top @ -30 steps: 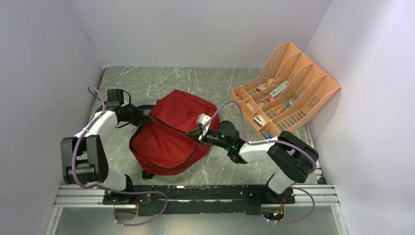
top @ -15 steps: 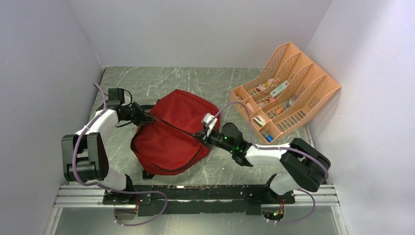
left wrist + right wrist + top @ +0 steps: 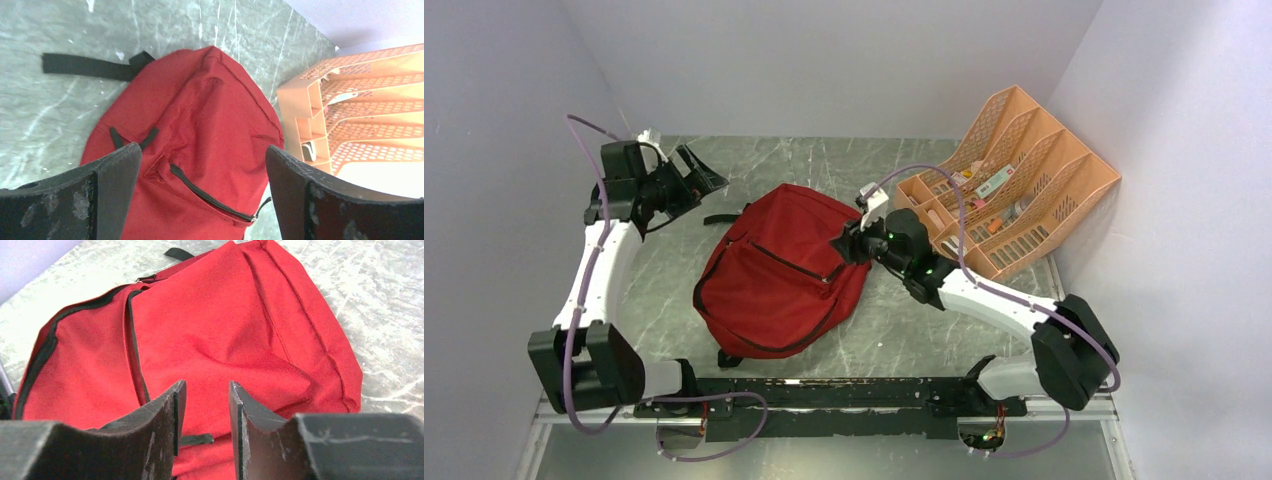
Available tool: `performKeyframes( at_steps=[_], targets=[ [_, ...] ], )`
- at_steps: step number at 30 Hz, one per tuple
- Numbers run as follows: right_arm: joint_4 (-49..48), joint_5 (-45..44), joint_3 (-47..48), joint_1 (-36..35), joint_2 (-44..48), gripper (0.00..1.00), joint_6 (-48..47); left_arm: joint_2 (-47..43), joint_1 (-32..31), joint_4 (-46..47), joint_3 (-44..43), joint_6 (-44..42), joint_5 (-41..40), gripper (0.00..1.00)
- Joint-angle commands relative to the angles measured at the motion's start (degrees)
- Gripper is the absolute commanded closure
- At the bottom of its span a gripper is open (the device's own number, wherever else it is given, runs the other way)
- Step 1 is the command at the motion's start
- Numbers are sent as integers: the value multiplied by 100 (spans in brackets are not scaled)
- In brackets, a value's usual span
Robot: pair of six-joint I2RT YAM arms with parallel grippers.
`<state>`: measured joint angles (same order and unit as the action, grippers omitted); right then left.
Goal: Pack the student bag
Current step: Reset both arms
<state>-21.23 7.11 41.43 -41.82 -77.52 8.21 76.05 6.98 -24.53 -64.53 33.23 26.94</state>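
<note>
Two arms bent over the grey, stone-look table (image 3: 894,335). The student bag (image 3: 784,270), soft red cloth with black zips, lay flat in the middle. The left gripper (image 3: 694,170) was near the far left corner, jaws wide apart, holding nothing. The right gripper (image 3: 846,244) hung by the student bag's right edge, jaws a little apart, empty.

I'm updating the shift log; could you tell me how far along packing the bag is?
Done: the bag lies flat on the table, its zips apparently closed. In hand: nothing; the left gripper and right gripper are both open and empty, off the bag. Left: small items sit in the organiser, so packing may be unfinished.
</note>
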Motion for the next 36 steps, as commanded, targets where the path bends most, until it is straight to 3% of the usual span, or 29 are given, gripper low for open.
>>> performKeyframes(
  at_steps=[1, 7, 9, 10, 11, 15, 18, 24, 29, 32, 36],
  targets=[
    [1108, -441, 417, 17, 532, 59, 535, -511, 19, -516, -177, -761, -610, 3],
    [2819, -1574, 1113, 25, 1114, 46, 729, -1588, -541, -286, 27, -1668, -802, 3],
    [3253, -1654, 1354, 25, 1237, 27, 662, -1937, -839, -320, 54, -2012, -992, 3],
    [3431, -1708, 1425, 24, 1296, 11, 646, -2121, -963, -354, 76, -2154, -1146, 3],
    [3604, -1800, 1489, 30, 1357, 2, 644, -2313, -1030, -366, 115, -2241, -1295, 3],
    [4175, -2375, 1657, 35, 1663, 0, 1028, -2948, -1059, -581, 252, -2275, -2109, 3],
    [4319, -2344, 1630, 57, 1975, 0, 1025, -3189, -1059, -984, 362, -1824, -3094, 3],
    [3958, -2328, 969, 67, 2749, 0, 940, -4481, -1059, -360, 1371, -1500, -2598, 3],
    [4592, -2329, 1210, 199, 2564, 0, 1081, -4597, -1070, -685, 1410, -1606, -2470, 3],
    [4618, -1666, 1179, 689, 2521, 0, 1141, -4599, -1228, -811, 1410, -1674, -2677, 3],
    [4650, -676, 1088, 1914, 2601, 0, 1144, -4555, -1391, -851, 1363, -1689, -3047, 3]
  ],
)
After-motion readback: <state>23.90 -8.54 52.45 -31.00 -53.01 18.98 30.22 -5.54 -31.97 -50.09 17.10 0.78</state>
